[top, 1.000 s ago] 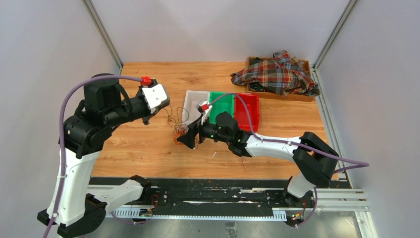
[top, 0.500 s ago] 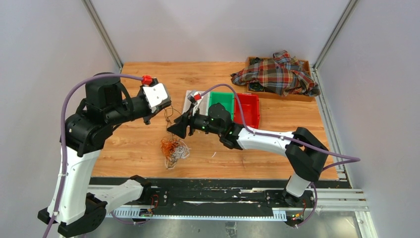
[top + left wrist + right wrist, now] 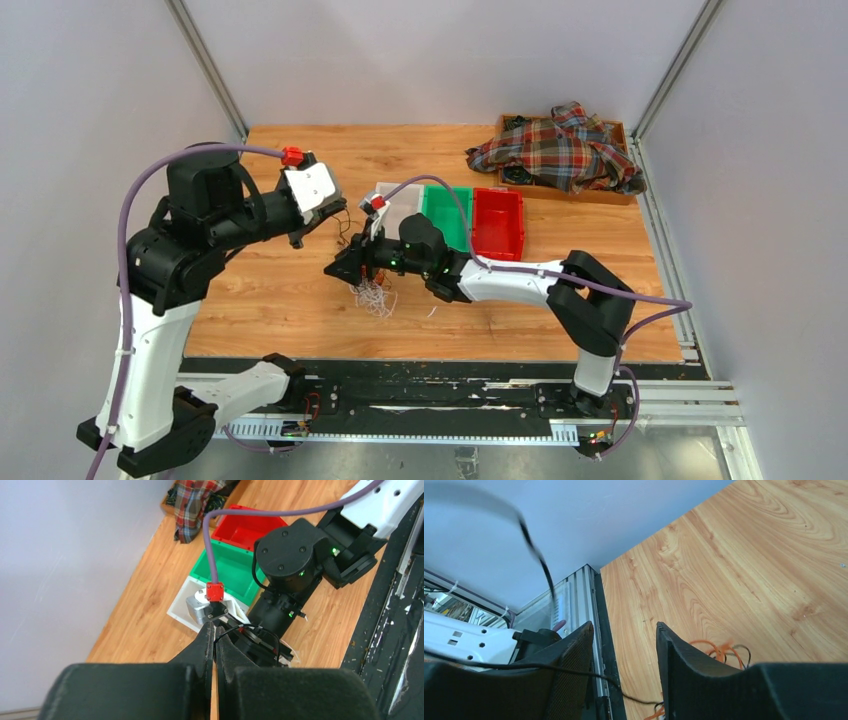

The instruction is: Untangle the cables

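My left gripper (image 3: 338, 212) is raised over the table's left middle. In the left wrist view it (image 3: 216, 631) is shut on a thin black cable (image 3: 256, 628), which hangs down (image 3: 346, 236) toward the right gripper. My right gripper (image 3: 338, 270) is low over the table with its jaws open (image 3: 624, 629). A small tangle of white and orange cables (image 3: 376, 297) hangs in the air just beneath and to the right of it. Orange and black loops (image 3: 720, 653) show behind the right finger. A black cable (image 3: 574, 672) crosses in front of the left finger.
White (image 3: 392, 196), green (image 3: 447, 216) and red (image 3: 498, 222) bins stand side by side behind the right arm. A wooden tray with a plaid shirt (image 3: 560, 150) sits at the back right. A black rail (image 3: 430, 390) runs along the table's near edge.
My right arm has reached further left and its gripper has stayed at about the same height. The tangle dropped from that gripper and now hangs bunched by it. My left gripper has stayed put.
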Controlling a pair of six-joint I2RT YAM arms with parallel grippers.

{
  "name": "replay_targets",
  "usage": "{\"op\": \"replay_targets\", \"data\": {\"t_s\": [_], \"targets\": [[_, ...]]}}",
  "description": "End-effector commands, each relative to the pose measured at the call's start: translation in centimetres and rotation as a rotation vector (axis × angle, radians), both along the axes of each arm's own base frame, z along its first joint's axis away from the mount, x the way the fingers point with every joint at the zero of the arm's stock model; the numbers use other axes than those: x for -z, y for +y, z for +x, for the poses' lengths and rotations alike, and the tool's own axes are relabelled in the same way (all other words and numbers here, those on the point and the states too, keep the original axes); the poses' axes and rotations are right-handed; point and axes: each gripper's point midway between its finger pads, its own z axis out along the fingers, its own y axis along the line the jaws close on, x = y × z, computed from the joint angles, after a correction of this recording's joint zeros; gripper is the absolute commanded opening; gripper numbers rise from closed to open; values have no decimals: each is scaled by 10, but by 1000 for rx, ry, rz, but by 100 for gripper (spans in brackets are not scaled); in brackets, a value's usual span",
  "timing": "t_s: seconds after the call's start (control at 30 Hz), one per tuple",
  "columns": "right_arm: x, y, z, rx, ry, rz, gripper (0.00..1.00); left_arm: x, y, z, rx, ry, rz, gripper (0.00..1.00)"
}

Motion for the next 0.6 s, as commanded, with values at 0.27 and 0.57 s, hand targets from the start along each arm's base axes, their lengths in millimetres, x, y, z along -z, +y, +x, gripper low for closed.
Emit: {"op": "replay_targets", "data": {"t_s": [0.27,0.57], "targets": [[50,-4,12,44,115,-19,41,-54,-3,-2,12,-125,-73,1],[98,-21,14,96,156,-94,38,-88,7,11,-50,-246,-58,0]]}}
